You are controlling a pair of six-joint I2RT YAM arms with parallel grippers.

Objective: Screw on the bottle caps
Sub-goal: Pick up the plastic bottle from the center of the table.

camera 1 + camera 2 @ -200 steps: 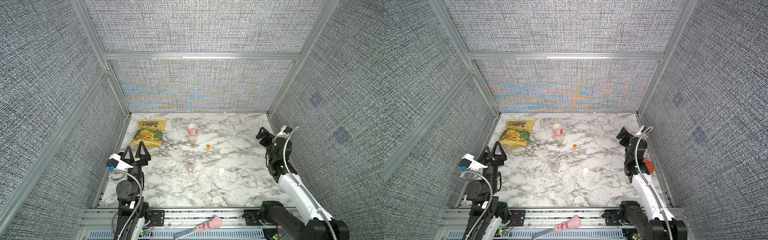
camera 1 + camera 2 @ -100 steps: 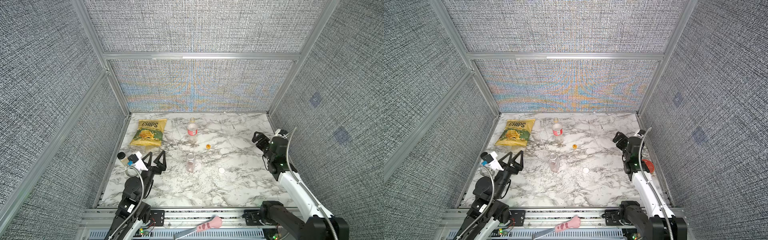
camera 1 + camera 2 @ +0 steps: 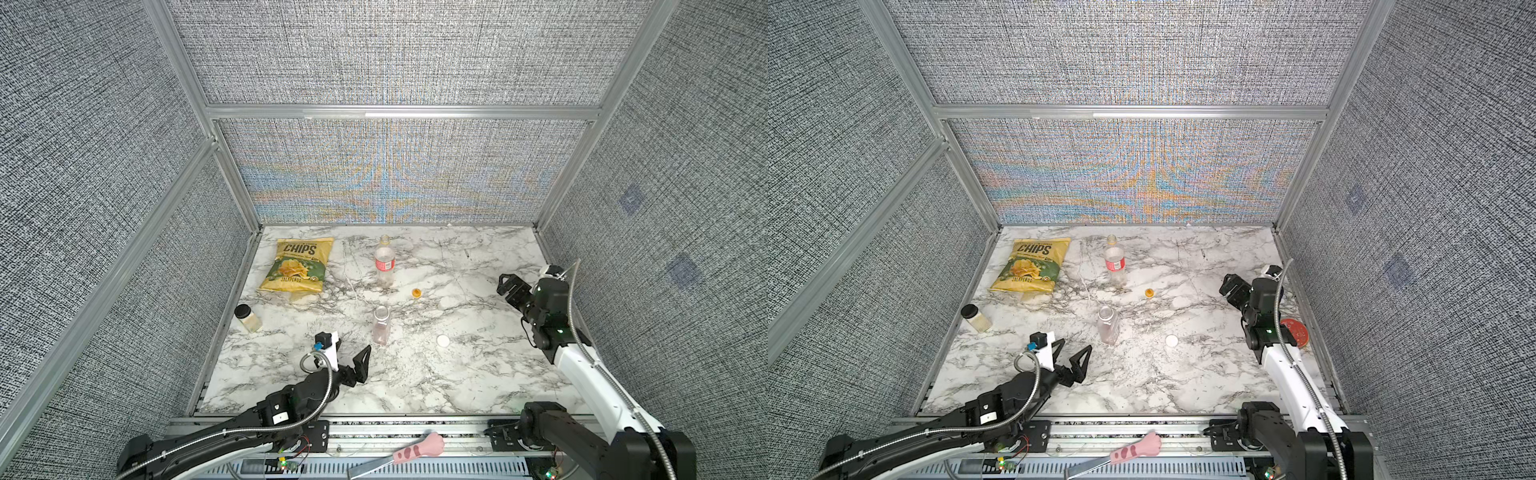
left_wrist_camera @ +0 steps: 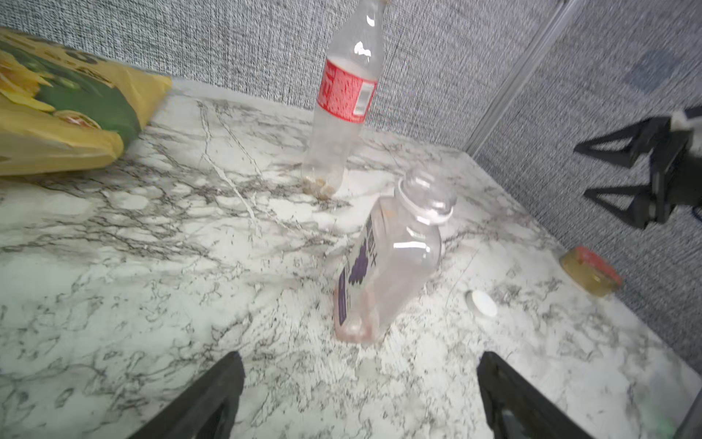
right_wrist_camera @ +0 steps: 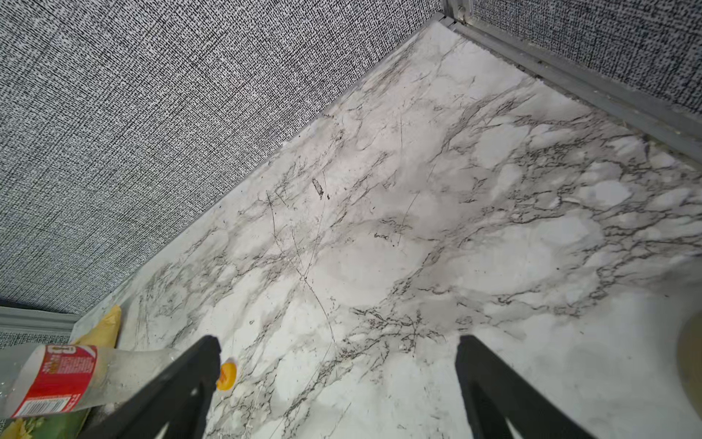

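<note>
Marble table point(image 3: 415, 374) | pink bottle point(image 3: 381, 328) upright, just ahead of spread left gripper point(image 3: 353, 345) | right gripper point(image 3: 503, 283) spread

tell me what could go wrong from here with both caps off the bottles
1. The pink-tinted bottle stands uncapped and seemingly empty just ahead of the open left gripper; a glancing finger could topple it.
2. The white cap lies flat on the marble table, so a pinch might only slide it.
</note>
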